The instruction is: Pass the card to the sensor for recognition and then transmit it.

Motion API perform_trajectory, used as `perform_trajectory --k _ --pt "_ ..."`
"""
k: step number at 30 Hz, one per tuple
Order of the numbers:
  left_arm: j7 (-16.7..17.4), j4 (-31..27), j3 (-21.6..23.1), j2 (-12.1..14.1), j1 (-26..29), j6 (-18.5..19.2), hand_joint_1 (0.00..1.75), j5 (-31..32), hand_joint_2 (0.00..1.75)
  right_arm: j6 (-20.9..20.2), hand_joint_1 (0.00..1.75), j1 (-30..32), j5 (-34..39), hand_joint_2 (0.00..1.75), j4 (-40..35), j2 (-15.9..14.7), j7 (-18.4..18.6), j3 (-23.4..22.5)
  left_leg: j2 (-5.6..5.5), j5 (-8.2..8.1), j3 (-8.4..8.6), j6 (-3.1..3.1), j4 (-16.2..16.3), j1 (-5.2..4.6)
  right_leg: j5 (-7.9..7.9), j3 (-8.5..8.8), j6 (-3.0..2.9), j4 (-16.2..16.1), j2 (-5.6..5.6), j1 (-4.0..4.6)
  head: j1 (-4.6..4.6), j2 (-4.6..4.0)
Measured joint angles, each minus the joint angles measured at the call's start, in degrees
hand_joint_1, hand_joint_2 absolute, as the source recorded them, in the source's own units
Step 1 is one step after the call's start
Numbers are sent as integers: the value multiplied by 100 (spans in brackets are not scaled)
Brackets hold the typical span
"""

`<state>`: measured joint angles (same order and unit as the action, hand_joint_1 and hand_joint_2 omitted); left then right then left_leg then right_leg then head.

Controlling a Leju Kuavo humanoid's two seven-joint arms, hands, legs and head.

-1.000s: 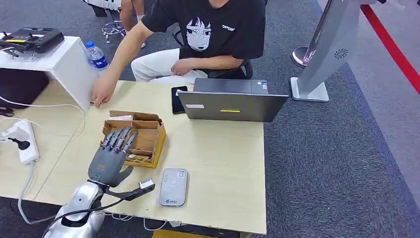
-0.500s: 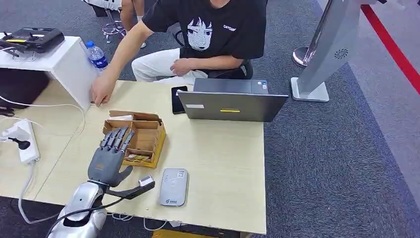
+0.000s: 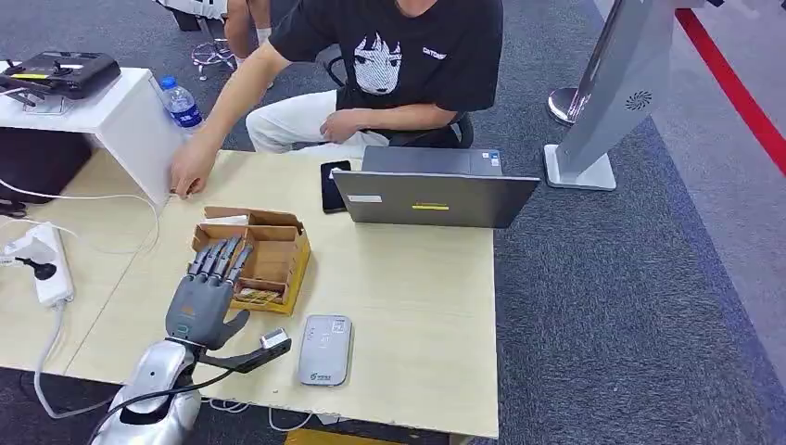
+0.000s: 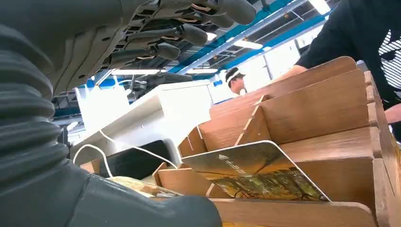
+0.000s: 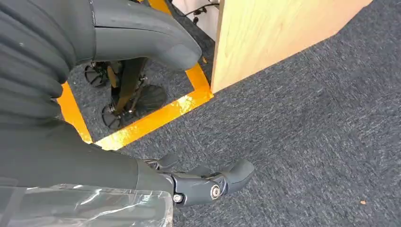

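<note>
Task progress at the reach stage. The left hand (image 3: 206, 283), grey with dark fingers, hovered at the lower left of the head view with its fingers spread apart over the near end of the slotted brown wooden card box (image 3: 274, 248); it held nothing. The printed card with a pale upper band and a yellow-green picture (image 4: 253, 170) stood tilted in a near slot of that box, at the lower centre of the left wrist view, with the fingers (image 4: 161, 35) above it at the upper left of that frame and apart from it. The card was therefore not yet gripped.

The grey, rounded rectangular card sensor (image 3: 325, 349) lay flat on the pale wooden table (image 3: 417, 306) at lower centre of the head view, just beside the box and to its right. Nothing rested on it, so recognition was judged not yet begun.

The right hand (image 5: 208, 182) hung beside the table over grey carpet, at lower centre of the right wrist view, its fingers loosely curled in and holding nothing.

A seated person in a black printed shirt (image 3: 408, 46) occupied the upper centre of the head view, behind a grey open laptop (image 3: 434, 190), with one hand (image 3: 190, 171) resting on the far left table edge (the likely receiver of the card, though this is a judgement only).

Remaining, as judged: grip the card, lift it from its slot, present it to the sensor, then hand it on.
</note>
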<state>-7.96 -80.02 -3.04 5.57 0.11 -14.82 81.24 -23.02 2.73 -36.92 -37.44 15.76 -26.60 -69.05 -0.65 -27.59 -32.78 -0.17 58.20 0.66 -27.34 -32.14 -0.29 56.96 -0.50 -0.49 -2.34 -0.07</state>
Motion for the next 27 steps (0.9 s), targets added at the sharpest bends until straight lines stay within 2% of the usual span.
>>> perform_trajectory --k 23,27 --pt "-2 0 -2 0 0 0 0 0 175 0 0 1 4 175 0 0 0 0 0 0 0 0 0 0 0 0 0 0 0 0 0 0" --pt "-197 46 11 -118 -2 194 0 78 175 -4 0 0 9 175 0 0 0 9 0 0 1 0 0 -1 0 -1 0 -1 0 0 0 0"
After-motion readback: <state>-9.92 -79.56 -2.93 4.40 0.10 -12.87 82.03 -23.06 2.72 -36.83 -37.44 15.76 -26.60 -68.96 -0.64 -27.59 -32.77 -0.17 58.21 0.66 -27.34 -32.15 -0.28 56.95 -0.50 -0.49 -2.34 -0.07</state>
